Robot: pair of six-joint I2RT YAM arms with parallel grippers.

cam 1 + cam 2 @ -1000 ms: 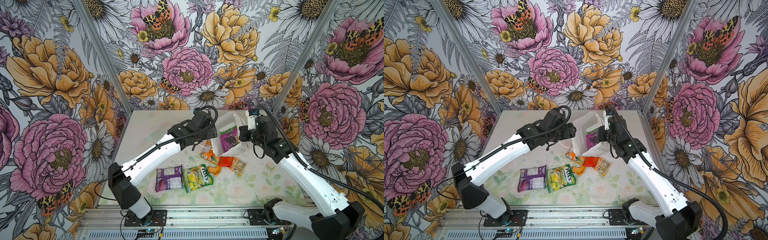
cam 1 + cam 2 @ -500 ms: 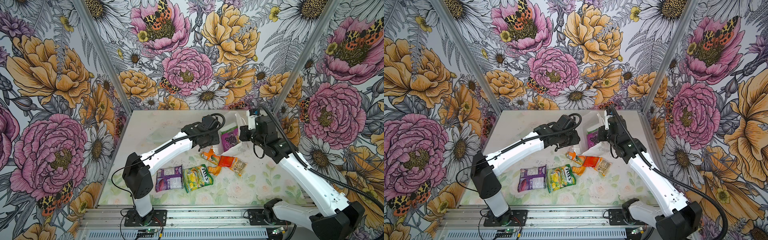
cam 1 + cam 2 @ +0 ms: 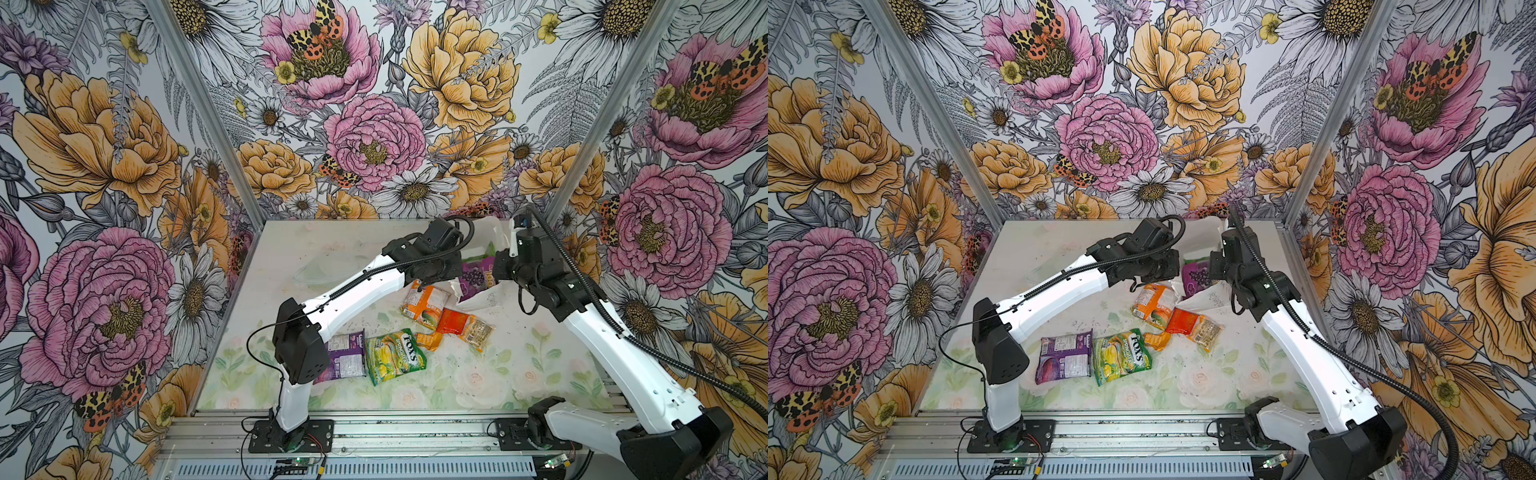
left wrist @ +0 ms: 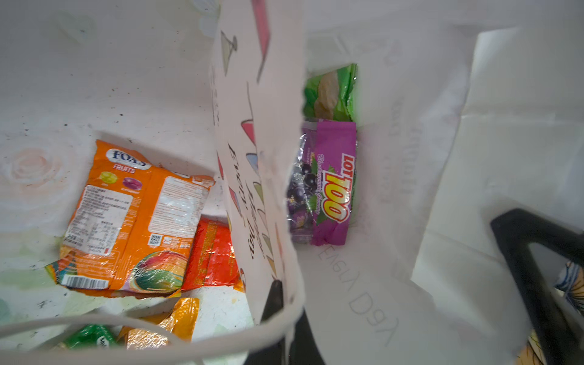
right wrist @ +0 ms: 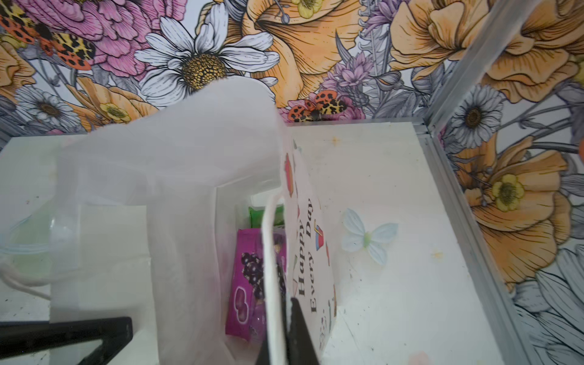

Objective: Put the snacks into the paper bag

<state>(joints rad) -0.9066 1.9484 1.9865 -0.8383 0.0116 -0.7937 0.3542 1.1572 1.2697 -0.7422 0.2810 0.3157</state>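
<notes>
While left gripper (image 4: 286, 316) and right gripper (image 5: 289, 328) pinch the paper bag (image 3: 482, 299) (thin rim), opposing pulls could tear it; or tip it onto the orange packet (image 3: 424, 300) at seven o'clock

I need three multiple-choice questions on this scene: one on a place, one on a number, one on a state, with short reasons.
1. Where is the purple LOT 100 packet?
A. Inside the paper bag
B. Outside the bag
C. Under another packet

2. How many packets lie on the table outside the bag?
A. Three
B. Six
C. Nine

3. What is the right pincer doing?
A. Open above the table
B. Shut on the bag's wall
C. Shut on a packet

Answers: 1 A, the left wrist view shows it between the bag's walls; 2 B, both top views show purple, green-yellow FOX'S, small orange, orange FOX'S Fruits, red-orange and clear packets; 3 B, the right wrist view shows it clamping that wall.
</notes>
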